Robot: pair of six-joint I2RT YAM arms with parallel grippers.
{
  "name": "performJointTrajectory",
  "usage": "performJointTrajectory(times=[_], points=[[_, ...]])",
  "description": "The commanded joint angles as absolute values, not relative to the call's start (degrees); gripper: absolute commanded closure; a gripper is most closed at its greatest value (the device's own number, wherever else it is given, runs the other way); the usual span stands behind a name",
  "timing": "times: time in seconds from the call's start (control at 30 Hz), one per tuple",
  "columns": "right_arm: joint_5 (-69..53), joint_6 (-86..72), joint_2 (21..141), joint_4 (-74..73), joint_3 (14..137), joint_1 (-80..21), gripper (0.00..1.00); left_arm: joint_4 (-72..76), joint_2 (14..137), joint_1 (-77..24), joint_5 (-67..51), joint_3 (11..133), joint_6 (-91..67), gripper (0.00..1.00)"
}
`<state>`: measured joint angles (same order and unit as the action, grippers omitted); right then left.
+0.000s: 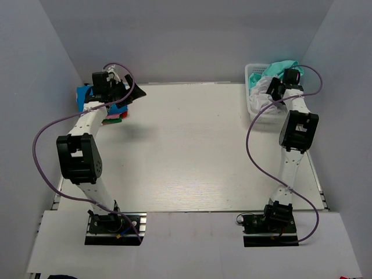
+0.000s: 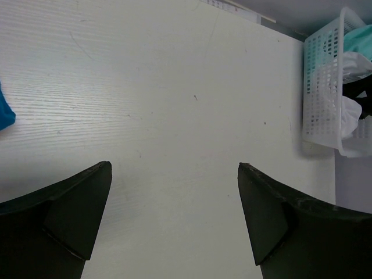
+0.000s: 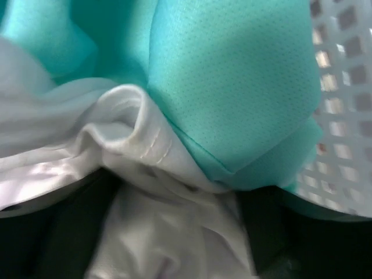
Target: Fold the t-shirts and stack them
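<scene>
A teal-green t-shirt [image 1: 282, 67] and a white t-shirt [image 1: 263, 87] lie crumpled in the white mesh basket [image 1: 254, 100] at the far right. My right gripper [image 1: 273, 88] is down in the basket. In the right wrist view its dark fingers [image 3: 70, 232] stand wide apart with white cloth [image 3: 157, 232] bunched between them, and teal cloth [image 3: 232, 75] just beyond. At the far left a bright blue shirt [image 1: 84, 96] lies on red-pink [image 1: 112, 116] and dark green [image 1: 120, 117] cloth. My left gripper [image 1: 131, 90] hovers beside that pile, open and empty [image 2: 174, 168].
The left wrist view shows bare white table [image 2: 174, 87], a blue cloth edge [image 2: 4, 113] at its left, and the basket [image 2: 322, 99] at its right. Grey walls enclose the table on three sides. Purple cables loop off both arms.
</scene>
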<state>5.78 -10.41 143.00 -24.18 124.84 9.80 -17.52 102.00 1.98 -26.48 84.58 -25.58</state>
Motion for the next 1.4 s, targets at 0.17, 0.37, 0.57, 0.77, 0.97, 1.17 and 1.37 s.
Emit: performJointTrajectory(times=[0.17,0.37,0.57,0.77,0.97,1.17,1.37], points=[[-4.04,-15.03,142.22,-12.51,123.06,9.76,1.00,-17.58,103.01,1.85,-29.97,88.59,-25.85,0.01],[-1.35,-11.17,130.70,-6.43,118.04,9.32,1.00,-15.47,102.40,1.85,-31.46,89.12,-25.84,0.01],[-0.61,-6.60,117.78,-4.40,117.34,9.14,1.00,-13.27,100.47,1.85,-32.52,88.51,-25.31,0.01],[-2.63,-6.42,107.15,-4.49,115.14,8.44,1.00,-12.22,98.79,1.85,-33.05,87.98,-24.26,0.01],[-4.65,-6.33,104.06,-4.92,121.10,7.21,1.00,-11.69,96.60,1.85,-33.05,87.98,-23.73,0.01],[-4.83,-5.54,104.50,-2.56,131.30,5.98,1.00,-11.69,94.22,1.85,-32.43,87.45,-23.73,0.01],[-6.06,-6.42,102.66,5.70,132.97,4.75,1.00,-10.46,92.99,1.85,-31.90,86.92,-23.73,0.01]])
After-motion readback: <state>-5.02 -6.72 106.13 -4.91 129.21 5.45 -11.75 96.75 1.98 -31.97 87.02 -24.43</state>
